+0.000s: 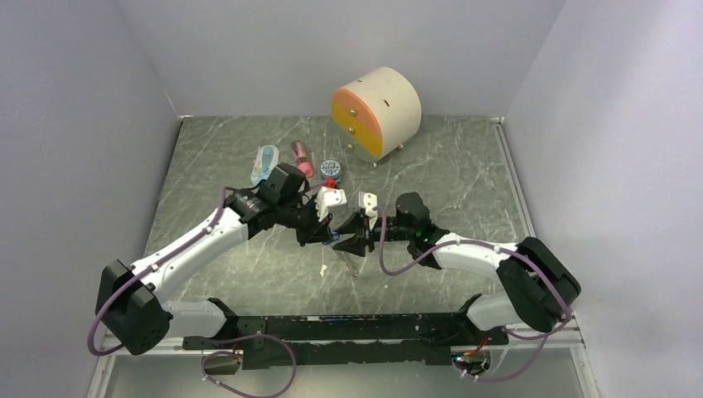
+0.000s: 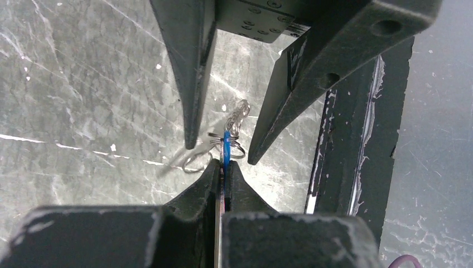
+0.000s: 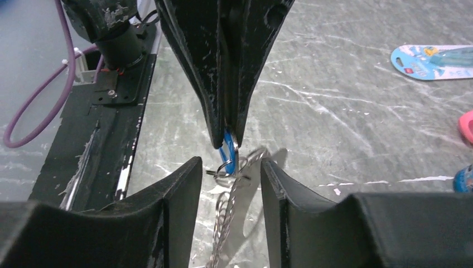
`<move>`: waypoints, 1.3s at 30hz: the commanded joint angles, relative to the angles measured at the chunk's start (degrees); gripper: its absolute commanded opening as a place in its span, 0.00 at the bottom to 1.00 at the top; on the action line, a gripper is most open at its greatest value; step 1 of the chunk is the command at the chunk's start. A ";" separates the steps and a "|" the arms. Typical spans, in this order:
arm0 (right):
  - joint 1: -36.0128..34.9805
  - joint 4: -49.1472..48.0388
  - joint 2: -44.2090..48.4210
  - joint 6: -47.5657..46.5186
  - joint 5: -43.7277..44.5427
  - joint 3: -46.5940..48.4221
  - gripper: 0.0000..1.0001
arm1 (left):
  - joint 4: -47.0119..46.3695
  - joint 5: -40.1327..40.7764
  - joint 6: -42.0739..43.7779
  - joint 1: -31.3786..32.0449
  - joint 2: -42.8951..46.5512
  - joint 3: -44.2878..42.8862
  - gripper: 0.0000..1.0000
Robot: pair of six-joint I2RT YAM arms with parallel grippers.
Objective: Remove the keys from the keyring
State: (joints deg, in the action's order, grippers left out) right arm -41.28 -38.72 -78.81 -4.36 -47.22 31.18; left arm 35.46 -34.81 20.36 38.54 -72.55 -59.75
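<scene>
My left gripper (image 2: 223, 167) is shut on the blue-tagged key (image 2: 226, 146) and holds it well above the table. A small wire ring (image 3: 226, 171) hangs from the key, and a silvery chain strand (image 3: 230, 209) trails from the ring down to the table. My right gripper (image 3: 230, 167) is open, with one finger on each side of the ring and strand, touching neither. In the top view the two grippers meet tip to tip, left (image 1: 319, 230) and right (image 1: 355, 235). The green-tagged key is hidden.
A round cream drawer box (image 1: 377, 112) stands at the back. A pale blue oval flat piece (image 1: 264, 163), a pink item (image 1: 302, 157) and a round blue tin (image 1: 332, 168) lie behind the grippers. The black base rail (image 1: 332, 327) runs along the near edge.
</scene>
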 commanded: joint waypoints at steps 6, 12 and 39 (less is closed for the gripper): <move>0.23 1.37 0.23 -1.86 -2.96 0.38 0.44 | 0.50 2.22 1.76 -0.08 3.40 0.62 0.03; 0.19 1.41 -0.08 -1.26 -3.71 0.44 0.41 | 0.52 2.54 1.77 -0.11 3.56 0.71 0.03; 0.17 -3.78 0.95 1.52 1.88 -2.95 0.11 | 0.46 1.90 2.13 -0.11 3.47 0.71 0.03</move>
State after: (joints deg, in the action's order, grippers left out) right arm -41.28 -37.36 -79.18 -3.53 -48.29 30.24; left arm 36.73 -31.81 20.69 38.54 -70.32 -58.92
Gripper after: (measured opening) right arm 0.113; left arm 0.050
